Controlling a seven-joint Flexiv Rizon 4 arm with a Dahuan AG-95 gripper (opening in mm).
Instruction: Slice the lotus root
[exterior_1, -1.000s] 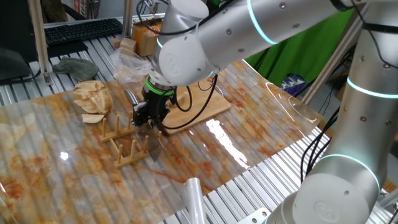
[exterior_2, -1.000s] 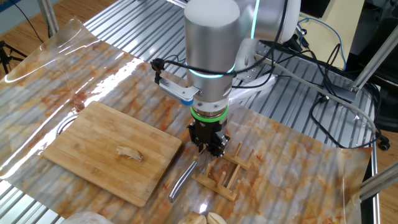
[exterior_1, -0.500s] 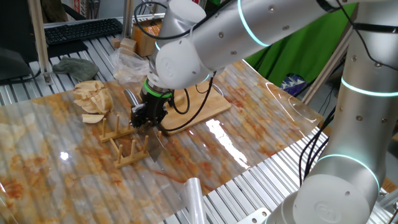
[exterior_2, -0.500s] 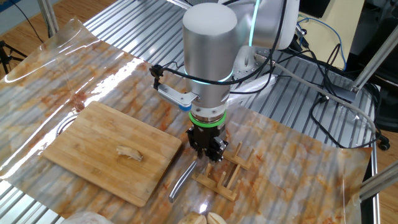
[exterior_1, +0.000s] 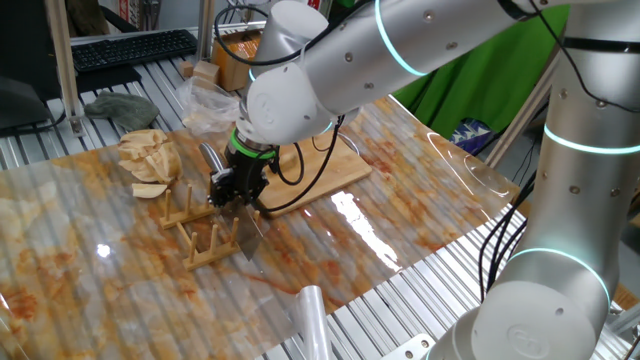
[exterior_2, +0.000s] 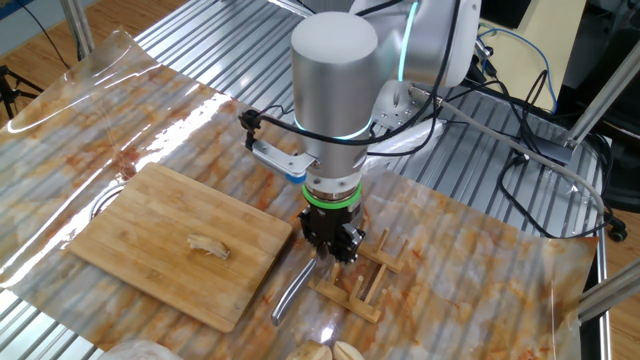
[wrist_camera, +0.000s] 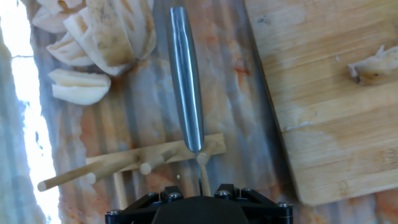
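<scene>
i see a smooth steel cleaver handle (wrist_camera: 185, 81) in a wooden dowel rack (exterior_2: 357, 280), small pale lumpy lotus root (exterior_2: 208, 245) on a bamboo board (exterior_2: 160, 235), gripper (exterior_2: 331, 242) grip i cannot tell

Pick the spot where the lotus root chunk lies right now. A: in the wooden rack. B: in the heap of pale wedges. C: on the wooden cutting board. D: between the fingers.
C: the lotus root chunk lies alone on the wooden cutting board, apart from the gripper over the wooden rack.

Sm. pale lotus root (exterior_2: 208, 245) on board (exterior_2: 150, 225)
</scene>
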